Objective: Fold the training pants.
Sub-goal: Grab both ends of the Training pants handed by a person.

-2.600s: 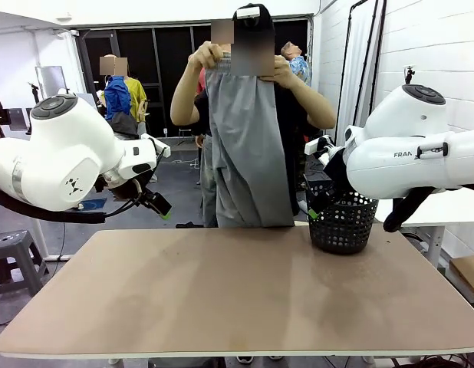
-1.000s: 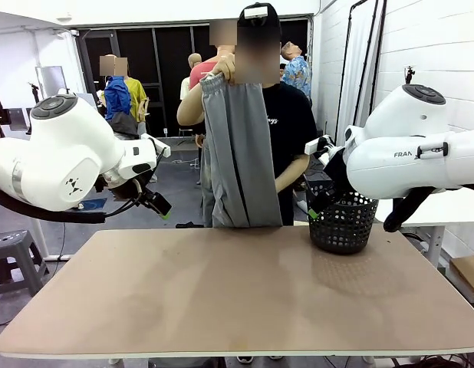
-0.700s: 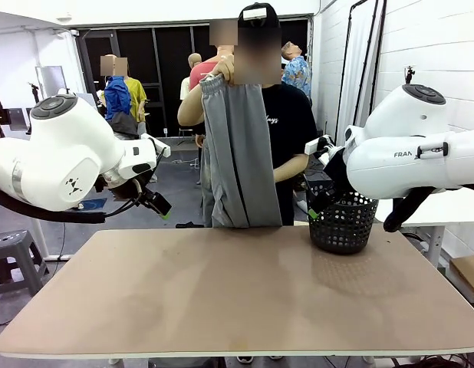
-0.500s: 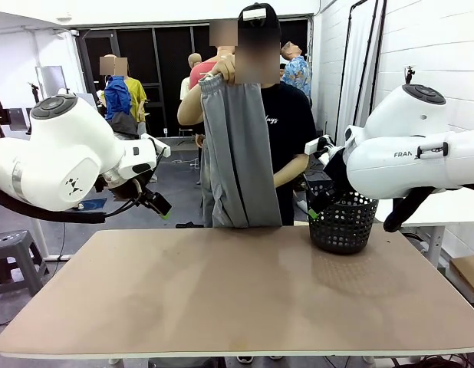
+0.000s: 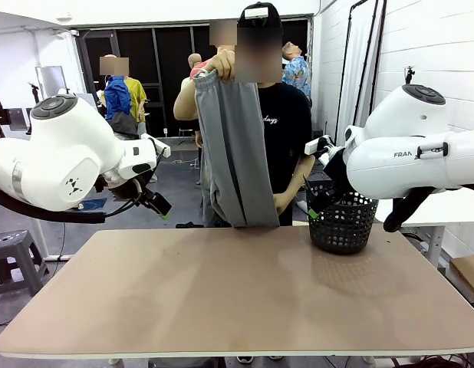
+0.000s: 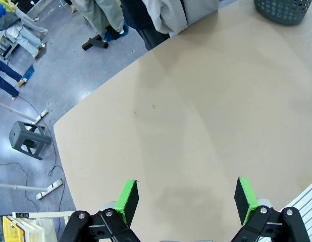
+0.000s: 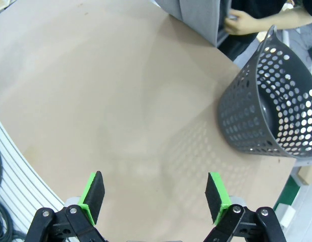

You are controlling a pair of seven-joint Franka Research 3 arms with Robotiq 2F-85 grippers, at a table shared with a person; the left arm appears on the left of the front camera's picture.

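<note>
Well beyond both sets of jaws, at the far edge of the bare brown desk [image 5: 237, 299], a person holds up the light grey jersey training pants [image 5: 235, 153]. One raised hand [image 5: 222, 65] pinches the gathered waistband at head height and a lower hand [image 5: 283, 203] is at the hanging cloth near its bottom. The legs hang straight down together in a narrow column, and we cannot tell whether their ends touch the desk. Our left jaws stand wide open above the desk, the green pads [image 6: 126, 199] well apart with nothing between them; from there the pants [image 6: 171, 12] show far ahead, past the desk's edge. Our right jaws are likewise spread wide and hold nothing, with green pads [image 7: 93, 194] on either side of bare desk; ahead of them and off to one side stands a black perforated plastic basket [image 7: 269, 111], and beyond it we see the grey cloth [image 7: 196, 15] and the person's lower hand [image 7: 237, 25]. From the front, that basket [image 5: 342, 222] sits on the desk just beside the right jaws, near the pants but apart from them.
</note>
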